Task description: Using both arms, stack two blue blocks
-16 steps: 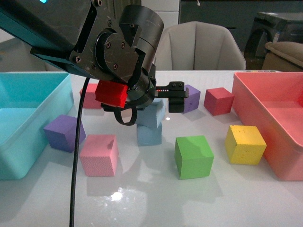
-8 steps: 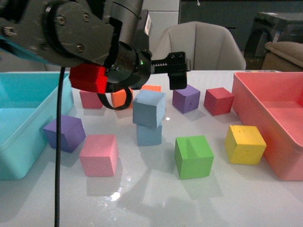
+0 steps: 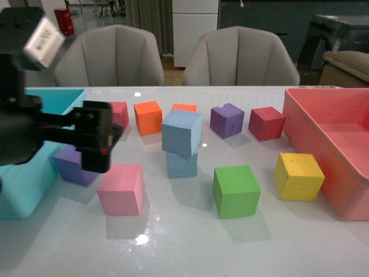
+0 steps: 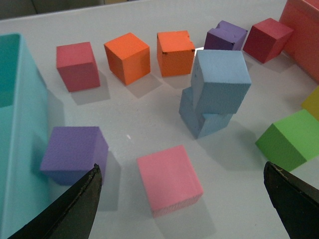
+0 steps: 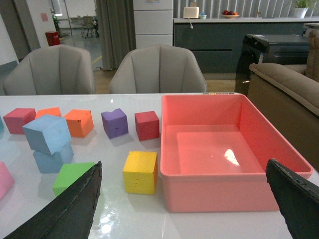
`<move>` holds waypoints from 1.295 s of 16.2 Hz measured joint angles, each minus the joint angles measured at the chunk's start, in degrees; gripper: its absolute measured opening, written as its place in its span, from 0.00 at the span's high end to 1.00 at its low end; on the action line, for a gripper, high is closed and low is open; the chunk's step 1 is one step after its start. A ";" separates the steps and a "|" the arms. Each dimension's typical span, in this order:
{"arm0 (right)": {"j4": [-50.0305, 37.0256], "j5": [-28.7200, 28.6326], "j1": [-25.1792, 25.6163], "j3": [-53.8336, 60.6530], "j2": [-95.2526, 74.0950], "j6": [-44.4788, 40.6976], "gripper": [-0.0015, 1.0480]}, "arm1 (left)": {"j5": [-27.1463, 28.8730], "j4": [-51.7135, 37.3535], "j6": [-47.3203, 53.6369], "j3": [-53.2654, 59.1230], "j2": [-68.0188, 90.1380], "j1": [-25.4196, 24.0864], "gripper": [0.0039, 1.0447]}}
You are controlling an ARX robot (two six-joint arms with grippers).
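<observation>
Mid-table, upper blue block [image 3: 182,133] sits skewed on lower blue block [image 3: 181,164]. Left gripper [image 4: 182,199] spread wide, empty; right gripper [image 5: 184,209] likewise. Only right wrist view shows pink bin [image 5: 259,144] interior.

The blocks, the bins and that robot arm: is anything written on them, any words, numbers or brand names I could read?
No text can be read in any view.
White label on the left arm: blurred, unreadable.
The two blue blocks, turquoise bin and pink bin: plain, no markings visible.

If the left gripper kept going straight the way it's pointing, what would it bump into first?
Probably the pink block: it lies nearest between the open left gripper's fingertips in the left wrist view. The stacked blue blocks sit farther along. Depth is uncertain.
</observation>
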State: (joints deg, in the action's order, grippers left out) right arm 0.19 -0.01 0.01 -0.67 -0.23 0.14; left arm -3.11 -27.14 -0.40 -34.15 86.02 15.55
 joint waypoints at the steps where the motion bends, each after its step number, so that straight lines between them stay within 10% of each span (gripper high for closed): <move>1: 0.00 0.00 0.00 0.00 0.00 0.00 0.06 | -0.76 0.39 1.09 3.30 -3.78 -1.68 0.06; 4: 0.00 0.00 0.00 0.00 0.00 0.00 0.06 | -1.09 0.70 2.29 12.26 -16.20 -6.93 0.08; 6: 0.00 0.00 0.02 0.00 0.00 0.00 0.06 | 8.15 -13.29 1.14 23.39 -29.14 -10.10 0.34; 12: 0.00 -0.02 0.00 0.00 0.00 0.00 0.06 | 3.15 1.86 0.46 30.97 -56.65 -15.50 0.99; 21: 0.00 0.00 0.00 0.00 0.00 0.00 0.06 | 3.15 12.66 0.44 33.55 -71.73 -15.54 0.99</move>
State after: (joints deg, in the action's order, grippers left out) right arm 0.19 -0.01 0.01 -0.67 -0.23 0.14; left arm 0.03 -14.48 0.03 -0.60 14.28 0.01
